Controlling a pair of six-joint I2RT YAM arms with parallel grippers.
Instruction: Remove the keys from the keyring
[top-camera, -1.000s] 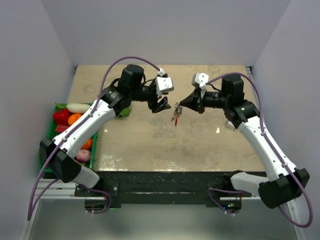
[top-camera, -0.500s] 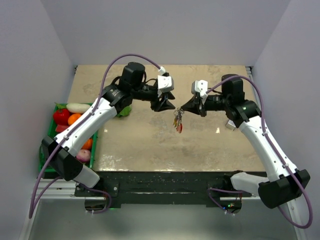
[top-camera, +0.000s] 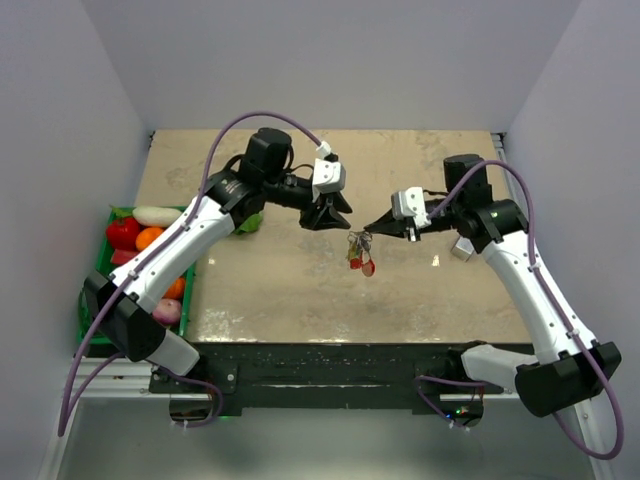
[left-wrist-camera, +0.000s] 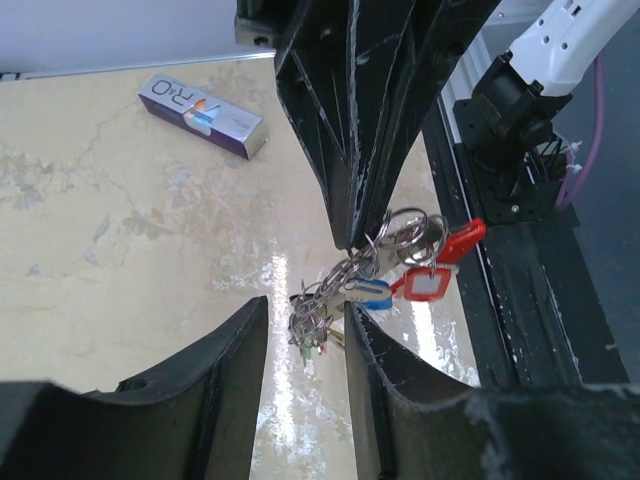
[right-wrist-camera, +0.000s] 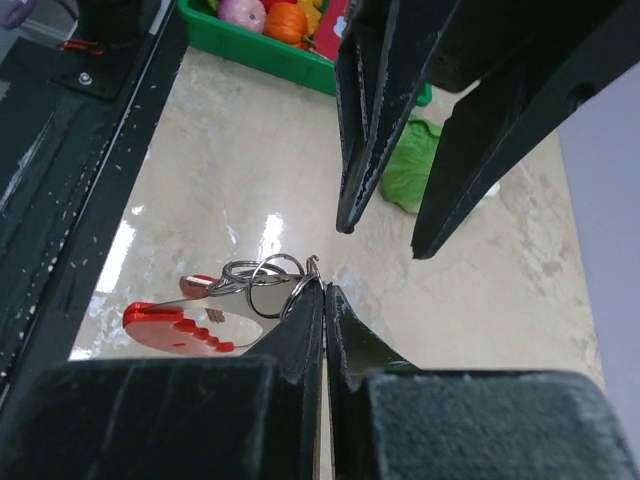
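My right gripper (right-wrist-camera: 324, 288) is shut on the keyring (right-wrist-camera: 262, 275), pinching a thin silvery ring at its fingertips. The keys (top-camera: 360, 256) hang from it above the table's middle, with a short chain, a blue head (left-wrist-camera: 375, 293), a red tag (left-wrist-camera: 422, 285) and a red fob (left-wrist-camera: 460, 240). My left gripper (left-wrist-camera: 305, 312) points at the bunch from the left, open. The chain's knotted lower end (left-wrist-camera: 312, 318) hangs just past its fingertips, level with the gap and touching neither finger. In the top view the left gripper (top-camera: 330, 218) sits close beside the right gripper (top-camera: 368, 231).
A green basket (top-camera: 98, 290) of toy vegetables stands on the table at its left edge. A green lettuce piece (top-camera: 250, 222) lies under the left arm. A small silver and purple box (left-wrist-camera: 200, 105) lies on the table by the right arm.
My right gripper has carried the keyring nearer and slightly right, so the keys hang lower in view. The left gripper followed it and its jaws have narrowed.
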